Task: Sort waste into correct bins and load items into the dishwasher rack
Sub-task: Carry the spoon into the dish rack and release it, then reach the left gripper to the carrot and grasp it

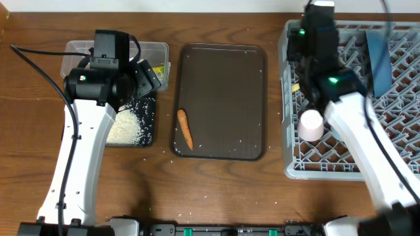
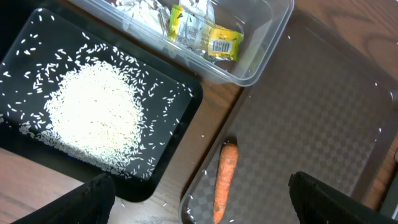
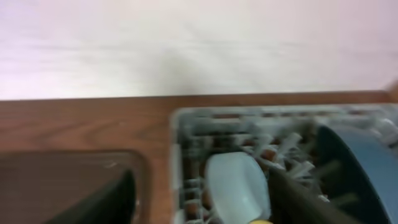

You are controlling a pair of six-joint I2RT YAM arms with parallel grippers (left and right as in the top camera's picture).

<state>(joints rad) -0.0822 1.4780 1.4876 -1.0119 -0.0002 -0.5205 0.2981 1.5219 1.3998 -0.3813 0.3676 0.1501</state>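
Your left gripper [image 2: 202,193] hangs wide and empty to the left of the brown tray [image 2: 311,124], where the carrot [image 2: 224,180] lies. Rice [image 2: 93,118] in the black tray [image 2: 180,155] and the wrapper [image 2: 211,37] in the clear tub [image 2: 273,25] sit just left of it. Your right gripper [image 3: 202,199], fingers spread, hovers over the rack [image 3: 186,124], right of that tray.

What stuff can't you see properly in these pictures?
- Overhead: the left arm covers parts of the clear tub and the black tray.
- Overhead: the right arm hides a strip of the dishwasher rack.
- Right wrist: everything is blurred, and a yellow bit is cut off by the bottom edge.
- Left wrist: the wrapper print is too small to read.
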